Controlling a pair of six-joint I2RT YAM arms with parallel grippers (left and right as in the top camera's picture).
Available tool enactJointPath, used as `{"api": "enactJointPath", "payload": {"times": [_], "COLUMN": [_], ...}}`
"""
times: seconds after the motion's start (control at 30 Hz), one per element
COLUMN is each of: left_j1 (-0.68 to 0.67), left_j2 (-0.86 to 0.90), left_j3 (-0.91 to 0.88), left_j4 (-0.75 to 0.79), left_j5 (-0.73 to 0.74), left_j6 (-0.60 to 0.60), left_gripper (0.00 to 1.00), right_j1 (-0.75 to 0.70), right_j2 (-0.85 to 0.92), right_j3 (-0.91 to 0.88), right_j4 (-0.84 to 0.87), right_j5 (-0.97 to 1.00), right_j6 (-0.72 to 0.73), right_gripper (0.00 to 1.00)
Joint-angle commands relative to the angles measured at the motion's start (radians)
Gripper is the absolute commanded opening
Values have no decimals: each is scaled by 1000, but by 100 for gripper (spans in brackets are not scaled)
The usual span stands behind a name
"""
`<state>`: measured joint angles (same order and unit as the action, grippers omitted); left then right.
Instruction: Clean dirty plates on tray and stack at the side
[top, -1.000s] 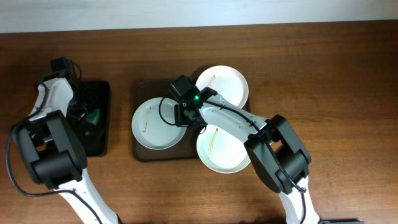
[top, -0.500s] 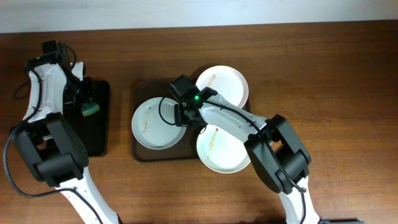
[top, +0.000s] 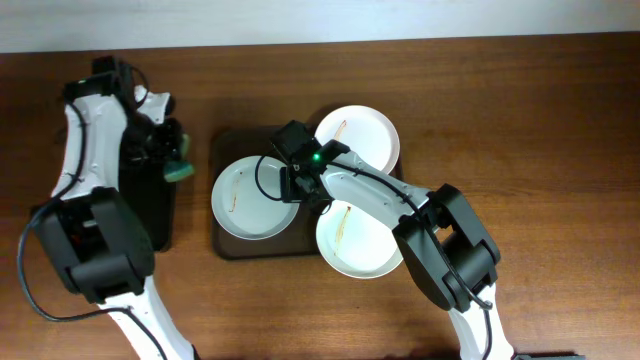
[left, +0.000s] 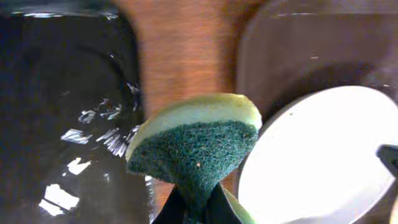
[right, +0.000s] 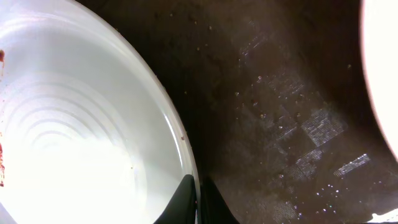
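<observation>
Three white plates lie on the dark-brown tray (top: 228, 243): a left plate (top: 245, 198), a back right plate (top: 362, 135) and a front right plate (top: 355, 245), each with thin brown streaks. My right gripper (top: 297, 192) is shut on the left plate's right rim (right: 177, 140). My left gripper (top: 172, 160) is shut on a green and yellow sponge (left: 196, 140), held above the table between the black tray and the dark-brown tray. The left plate also shows in the left wrist view (left: 311, 155).
A smaller black rectangular tray (top: 150, 200) lies left of the dark-brown tray, its glossy surface in the left wrist view (left: 62, 112). Wooden table (top: 540, 150) stretches to the right; a pale wall edge runs along the back.
My left gripper has lifted the sponge off the black tray and carried it right, toward the dark-brown tray. The right arm has held still on the plate rim.
</observation>
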<state>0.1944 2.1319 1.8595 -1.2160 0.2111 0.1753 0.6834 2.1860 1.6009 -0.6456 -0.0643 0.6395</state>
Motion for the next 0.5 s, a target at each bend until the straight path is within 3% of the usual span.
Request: {"api": "enactJointPath", "payload": {"times": [0.0,0.07,0.2,0.4,0.47], "left_j1": [-28,-61,-194,-299,-312], "left_j2": [-40,-40,-37,-35,-35], "left_j3": [23,23,-76,-328,-421], "left_j4": [-5,-29,-7,263,360], "left_j5": [40,140,141,104,-39], "left_j6": [-26,27,-6,-77,-77], "left_gripper": [1,1,1,1,1], "right_j1": [0,-11,-53,-69,-69], "right_j2": [15,15,15,15,15], "right_j3": [13,13,13,13,13], "right_j4": [6,13,14,14,17], "right_j5": [4,-20,-114,-165,-164], "right_j6": [5,5,5,4,4], "right_gripper": [4,4,4,4,4]}}
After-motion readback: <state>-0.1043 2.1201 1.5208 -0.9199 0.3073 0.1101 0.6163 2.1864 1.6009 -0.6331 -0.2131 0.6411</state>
